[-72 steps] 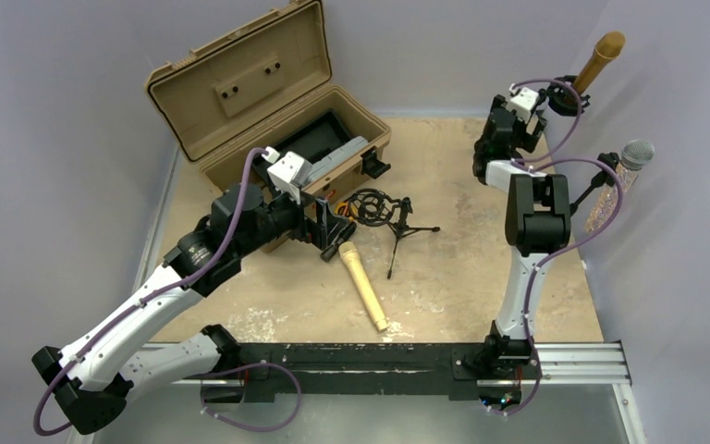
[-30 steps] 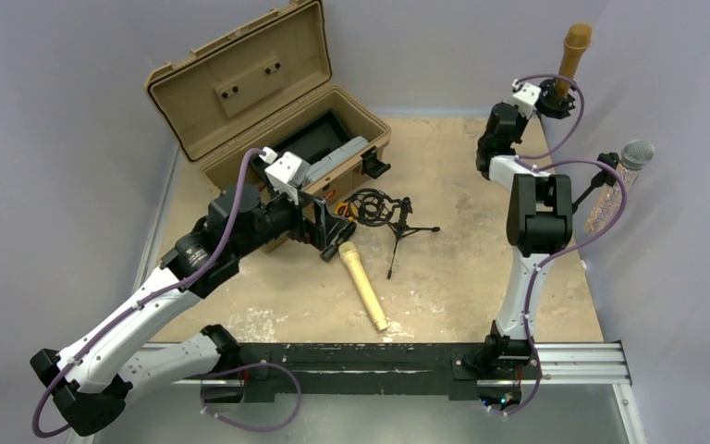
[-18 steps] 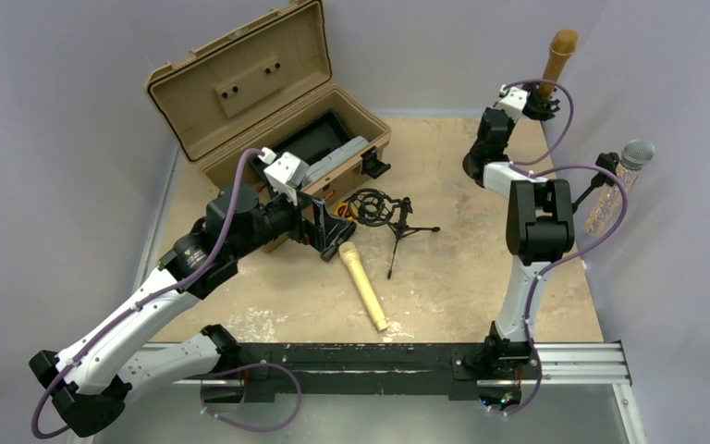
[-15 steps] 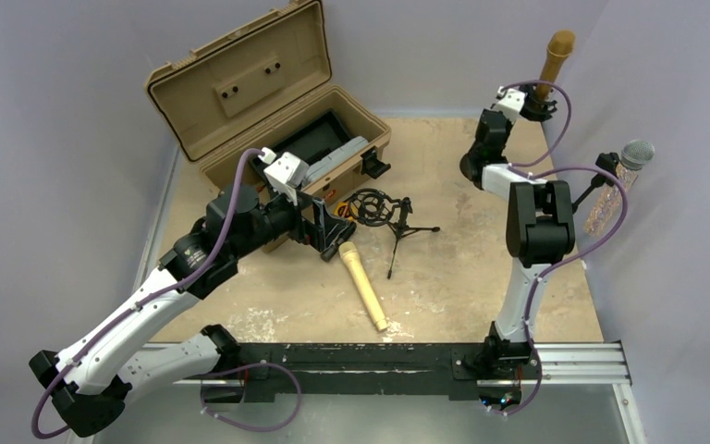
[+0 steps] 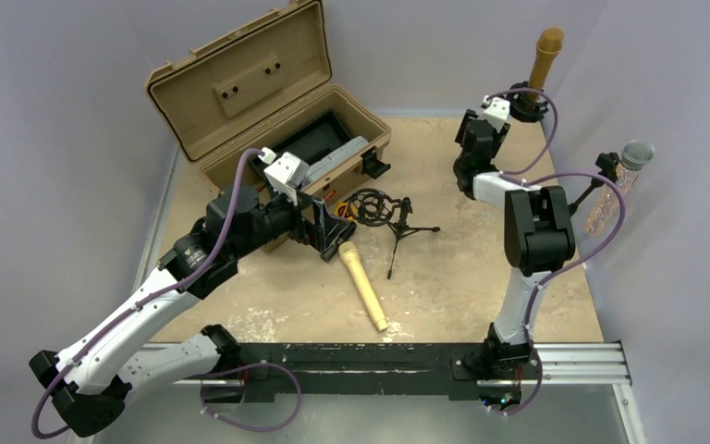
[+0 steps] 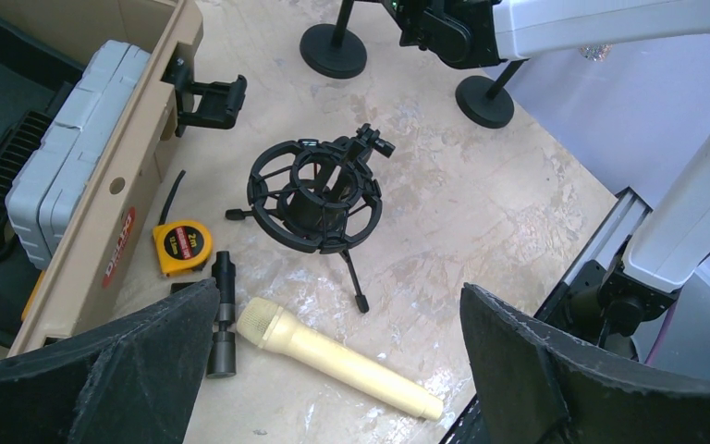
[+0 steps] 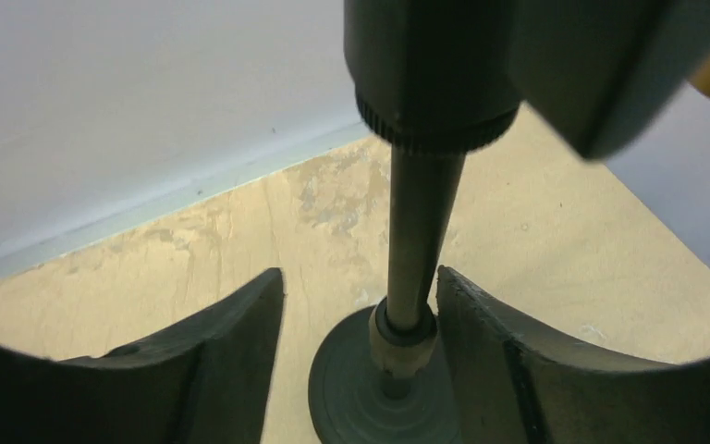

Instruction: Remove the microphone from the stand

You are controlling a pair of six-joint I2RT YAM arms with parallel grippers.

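Note:
A gold-brown microphone [image 5: 545, 55] stands almost upright in a black stand at the back right. My right gripper [image 5: 512, 107] is right at the stand, just under the mic clip. In the right wrist view the gripper [image 7: 359, 277] is open, with the stand's pole [image 7: 421, 231] between the fingers and close against the right one. The round base [image 7: 370, 388] lies below and the clip [image 7: 434, 74] fills the top. A second microphone with a silver head [image 5: 636, 153] sits in another stand at the far right. My left gripper [image 5: 328, 227] is open and empty.
A cream microphone [image 6: 337, 359] lies on the table under the left gripper [image 6: 337, 287]. Near it are a black shock mount on a small tripod [image 6: 319, 194], a yellow tape measure [image 6: 182, 242] and a black adapter [image 6: 223, 314]. An open tan case [image 5: 268, 102] stands at the back left.
My right gripper has moved left along the back, and the gold-brown microphone has swung with it from leaning right to almost upright. The left arm has not moved.

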